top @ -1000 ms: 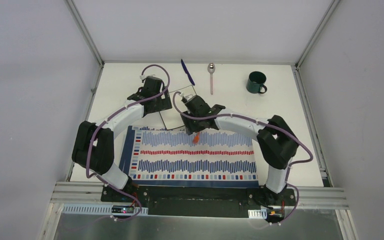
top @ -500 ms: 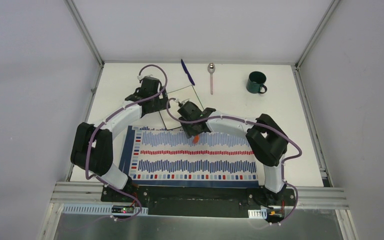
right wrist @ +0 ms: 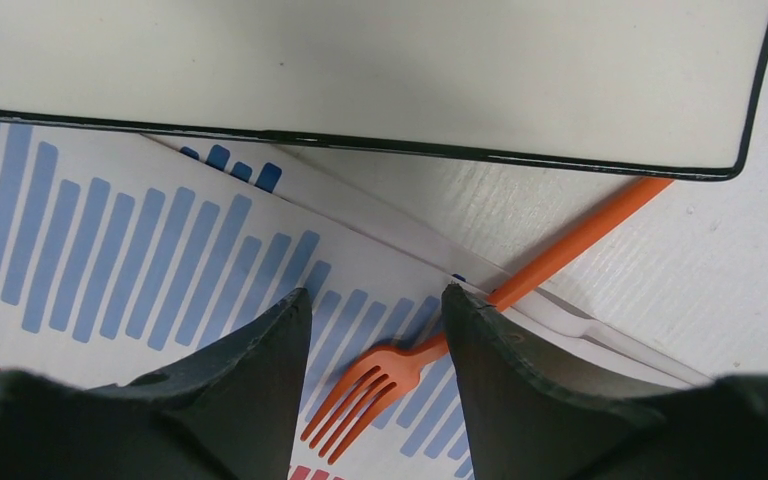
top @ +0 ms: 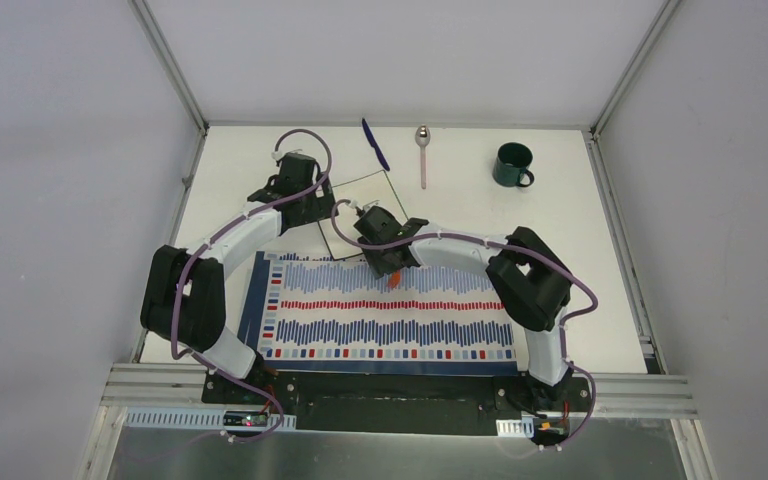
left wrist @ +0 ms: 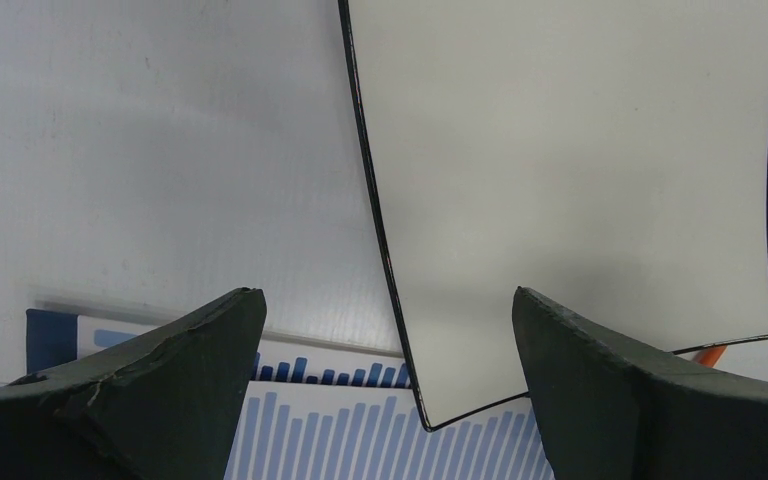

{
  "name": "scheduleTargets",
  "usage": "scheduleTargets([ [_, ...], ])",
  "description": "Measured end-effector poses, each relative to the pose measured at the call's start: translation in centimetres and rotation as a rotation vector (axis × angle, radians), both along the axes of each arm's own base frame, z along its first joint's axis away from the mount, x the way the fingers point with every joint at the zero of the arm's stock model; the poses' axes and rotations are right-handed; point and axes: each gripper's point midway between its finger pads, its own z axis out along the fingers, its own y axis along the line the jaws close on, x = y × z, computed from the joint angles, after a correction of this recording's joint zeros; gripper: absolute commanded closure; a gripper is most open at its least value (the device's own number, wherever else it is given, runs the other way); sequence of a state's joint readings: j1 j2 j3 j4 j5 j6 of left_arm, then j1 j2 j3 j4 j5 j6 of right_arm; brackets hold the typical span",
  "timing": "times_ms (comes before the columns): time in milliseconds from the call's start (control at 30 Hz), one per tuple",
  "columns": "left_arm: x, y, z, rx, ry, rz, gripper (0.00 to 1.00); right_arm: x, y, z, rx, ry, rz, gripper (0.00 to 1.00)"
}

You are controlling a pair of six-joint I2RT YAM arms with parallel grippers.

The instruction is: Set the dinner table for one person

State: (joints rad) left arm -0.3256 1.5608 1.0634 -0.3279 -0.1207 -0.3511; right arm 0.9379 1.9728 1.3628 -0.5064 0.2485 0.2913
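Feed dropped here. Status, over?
Left gripper open over square white plate; right gripper open over orange plastic fork. White dinner table not yet set. Fork handle tucked under plate.

Plate blocks btw my L claw & R claw, near edge over mat. Fork slants under R claw, handle at plate corner. Free lane: table btw mug & mat.

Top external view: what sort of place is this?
Probably a lab robot cell, not a dining room: white dinner table framed in aluminium, blank walls, staged placemat and mug.
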Motion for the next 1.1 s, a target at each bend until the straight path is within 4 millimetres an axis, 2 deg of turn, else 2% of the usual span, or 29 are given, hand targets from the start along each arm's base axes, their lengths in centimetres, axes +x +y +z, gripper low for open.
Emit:
scheduleTargets([
  [300,0.1,0.0,0.4,-0.005,-0.011,0.000,0.01,0.1,-0.3,0.0,-0.010,-0.028,-0.005,0.44],
  [433,0.1,0.0,0.5,-0.006,-0.016,0.000,0.01,0.6,-1.0,0.1,-0.037,-0.058,-0.022,0.44],
  [800,0.1,-0.1,0.5,-0.017,-0.013,-0.006,0.01,3.6,-5.8,0.5,-0.171,-0.149,-0.143,0.44],
  [1100,0.1,-0.1,0.5,-0.018,-0.013,-0.007,0.01,4.8,-7.9,0.5,-0.211,-0.168,-0.192,0.48],
])
